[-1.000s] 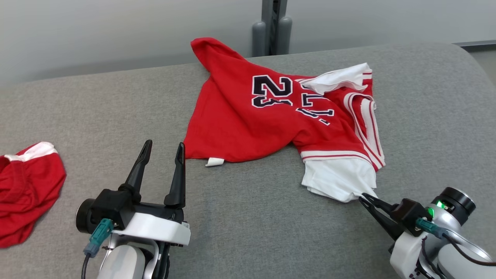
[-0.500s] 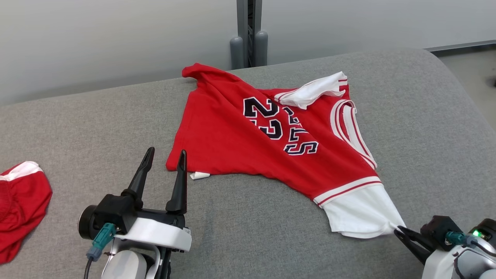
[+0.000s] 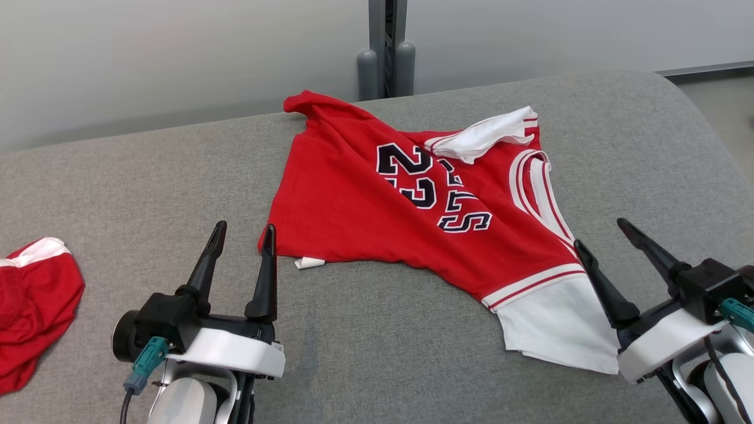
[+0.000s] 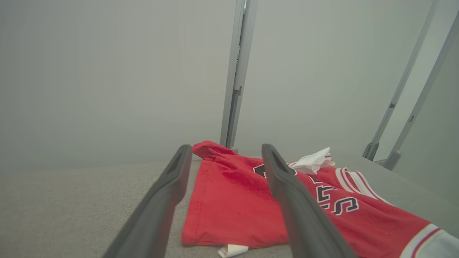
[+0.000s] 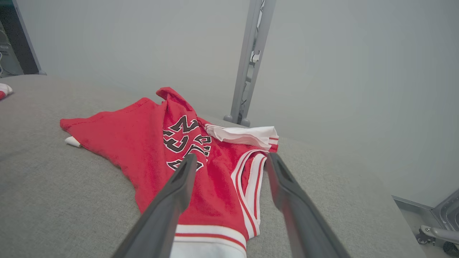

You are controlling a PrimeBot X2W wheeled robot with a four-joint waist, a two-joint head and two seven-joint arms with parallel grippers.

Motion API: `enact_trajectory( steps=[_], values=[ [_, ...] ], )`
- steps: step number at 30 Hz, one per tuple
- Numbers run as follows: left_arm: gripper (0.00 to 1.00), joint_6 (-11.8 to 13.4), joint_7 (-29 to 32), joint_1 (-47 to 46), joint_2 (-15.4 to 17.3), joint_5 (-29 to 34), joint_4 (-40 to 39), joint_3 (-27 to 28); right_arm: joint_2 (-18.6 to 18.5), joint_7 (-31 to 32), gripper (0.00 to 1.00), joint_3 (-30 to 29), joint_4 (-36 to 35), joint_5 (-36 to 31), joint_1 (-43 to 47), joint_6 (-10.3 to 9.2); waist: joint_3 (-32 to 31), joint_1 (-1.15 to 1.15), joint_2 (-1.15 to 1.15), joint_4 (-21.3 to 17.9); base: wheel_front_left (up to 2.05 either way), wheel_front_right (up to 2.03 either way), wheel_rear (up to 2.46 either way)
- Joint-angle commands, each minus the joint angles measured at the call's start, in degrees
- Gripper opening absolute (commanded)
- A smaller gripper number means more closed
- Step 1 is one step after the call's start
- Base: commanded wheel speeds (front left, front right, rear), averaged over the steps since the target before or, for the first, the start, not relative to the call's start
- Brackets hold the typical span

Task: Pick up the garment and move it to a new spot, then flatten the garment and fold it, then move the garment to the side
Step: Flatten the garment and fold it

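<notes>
While both arms are hovering with nothing between their fingers, the work is sitting, as I judge it, between the move to a new spot and the flattening. At 9 o'clock in the head view a second red cloth [image 3: 35,306] is lying bunched at the edge of the grey cushion [image 3: 147,176]. The left gripper [image 3: 245,227], at 7 o'clock, is standing spread and empty, its tips just beside the white label [image 3: 308,262] at the near hem corner. The garment [image 3: 353,218], a red jersey, is lying across the centre, running from 12 toward 4 o'clock. It is lying rumpled, with one white sleeve [image 3: 489,135] folding back over the chest at 1 o'clock. The right gripper [image 3: 599,232], at 4 o'clock, is standing released, fingers wide, above the edge of the other white sleeve [image 3: 554,330] and gripping nothing. The next move is probably calling for each gripper to be pinching an edge and drawing the cloth taut, and the turned-back sleeve is needing laying out. Nothing here is acting as a container; the cushion alone is bearing both cloths.
</notes>
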Motion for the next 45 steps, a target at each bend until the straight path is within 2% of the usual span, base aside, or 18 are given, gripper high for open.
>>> enact_trajectory(
  steps=[1, 4, 7, 12, 18, 22, 31, 35, 41, 42, 43, 44, 45],
  values=[
    [1.00, -0.49, -0.22, -1.00, 0.20, 0.18, -0.16, 0.33, 1.96, -1.93, 1.00, -1.96, 0.67, -1.31, -0.25, -0.01, 0.06, 0.00, 0.00, 0.08, 0.00, 0.00, 0.00],
    [1.00, -0.45, -0.22, -1.10, 0.21, 0.55, -0.03, 0.56, 6.97, -4.96, 1.00, -7.54, 2.77, -4.17, -0.30, -0.01, 0.07, 0.00, 0.00, 0.19, 0.00, 0.00, 0.00],
    [1.00, -0.24, -0.22, -1.16, 0.23, 0.24, 0.32, 0.50, 11.70, -6.44, 1.00, -10.28, 4.59, -6.64, 0.54, -0.01, 0.30, 0.00, 0.00, 0.36, 0.00, 0.00, 0.00],
    [1.00, 0.95, -0.21, -1.05, 0.23, 1.52, 3.64, 0.77, 15.21, -7.47, 1.00, -10.81, 6.18, -9.25, 1.03, -0.01, 1.06, 0.00, 0.00, -0.29, 0.00, 0.00, 0.00],
    [1.00, 2.18, -0.23, -3.52, 0.34, 2.89, 12.84, 0.98, 15.87, -7.83, 1.00, -10.75, 6.13, -8.93, 0.22, -0.01, 2.58, 0.00, 0.00, -1.87, 0.00, 0.00, 0.00],
    [1.00, 1.71, 0.36, -8.28, 0.91, 2.21, 20.10, 1.55, 16.24, -7.86, 1.00, -11.05, 5.73, -9.06, -0.12, -0.01, 4.47, 0.00, 0.00, -3.44, 0.00, 0.00, 0.00],
    [1.00, 2.03, 6.29, -17.31, 3.47, 1.05, 32.17, 2.73, 17.84, -7.84, 1.00, -11.72, 4.88, -9.74, 0.43, -0.01, 7.71, 0.00, 0.00, -6.04, 0.00, 0.00, 0.00],
    [1.00, 1.25, 7.76, -19.15, 3.90, 1.07, 35.05, 1.98, 18.31, -7.85, 1.00, -11.95, 4.90, -9.32, 0.13, -0.01, 8.21, 0.00, 0.00, -6.50, 0.00, 0.00, 0.00],
    [1.00, -1.34, 8.81, -20.25, 3.78, 0.38, 38.15, 0.64, 18.40, -7.85, 1.00, -12.57, 5.19, -9.91, 0.32, -0.01, 8.41, 0.00, 0.00, -6.45, 0.00, 0.00, 0.00],
    [0.72, -1.76, 8.95, -20.35, 3.68, 0.22, 38.48, 0.42, 18.46, -7.85, 1.00, -12.65, 5.22, -10.01, 0.36, -0.01, 8.38, 0.00, 0.00, -6.40, 0.00, 0.00, 0.00],
    [0.34, -1.95, 8.93, -20.38, 3.55, 0.10, 38.76, 0.25, 18.51, -7.85, 1.00, -12.73, 5.29, -10.06, 0.39, -0.01, 8.33, 0.00, 0.00, -6.34, 0.00, 0.00, 0.00],
    [0.13, -2.16, 8.92, -20.41, 3.43, 0.01, 39.00, 0.08, 18.58, -7.85, 1.00, -12.80, 5.36, -10.06, 0.40, -0.01, 8.26, 0.00, 0.00, -6.28, 0.00, 0.00, 0.00],
    [0.00, -2.39, 8.93, -20.49, 3.36, -0.03, 39.20, -0.09, 18.64, -7.85, 1.00, -12.84, 5.43, -10.23, 0.43, -0.01, 8.18, 0.00, 0.00, -6.23, 0.00, 0.00, 0.00]
  ],
)
